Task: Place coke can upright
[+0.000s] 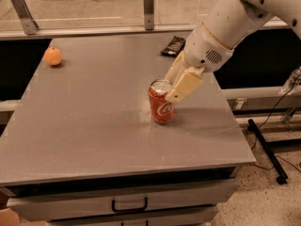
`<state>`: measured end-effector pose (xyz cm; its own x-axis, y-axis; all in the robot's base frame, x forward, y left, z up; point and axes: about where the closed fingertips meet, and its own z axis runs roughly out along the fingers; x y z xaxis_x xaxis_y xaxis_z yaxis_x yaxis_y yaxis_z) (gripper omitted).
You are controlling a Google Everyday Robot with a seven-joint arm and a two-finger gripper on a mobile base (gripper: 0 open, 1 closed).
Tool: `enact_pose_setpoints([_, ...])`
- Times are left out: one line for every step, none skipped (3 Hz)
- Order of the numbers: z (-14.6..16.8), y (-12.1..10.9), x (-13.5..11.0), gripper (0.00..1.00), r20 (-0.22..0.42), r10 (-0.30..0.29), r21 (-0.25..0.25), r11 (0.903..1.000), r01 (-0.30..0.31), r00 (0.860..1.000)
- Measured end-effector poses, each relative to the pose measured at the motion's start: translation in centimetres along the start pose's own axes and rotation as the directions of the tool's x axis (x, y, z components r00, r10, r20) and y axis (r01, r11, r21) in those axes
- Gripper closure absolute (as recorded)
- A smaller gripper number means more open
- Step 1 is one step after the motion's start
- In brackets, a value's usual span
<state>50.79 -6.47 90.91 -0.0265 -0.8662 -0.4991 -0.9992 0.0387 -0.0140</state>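
— Where is your gripper right now?
— My gripper (170,91) is at the top right of the coke can (162,108), right up against it. My arm comes in from the upper right.
— And the can?
— It stands upright on the table (94,126), a little right of centre.
— Anything else up there?
— A round fruit (53,56) lies in the far left corner, well apart from the can. A flat packet (172,45) lies near the far edge, behind the can and my wrist.
— Below?
— A drawer handle (129,205) sits under the front edge, left of the can.
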Motion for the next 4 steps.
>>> enact_pose_setpoints([0.0,0.0,0.0,0.13,0.000,0.000,0.000,1.0000,0.000,1.000])
enact_pose_setpoints([-3.1,-1.3,1.1,0.00,0.077,0.014,0.036,0.9992,-0.017,0.997])
enact_pose_setpoints([-8.6,-2.8,3.3,0.00,0.206,0.033,0.098,0.9937,-0.055,0.978])
enact_pose_setpoints([-10.5,-3.5,2.4,0.00,0.238,0.014,0.143,0.9885,-0.049,0.971])
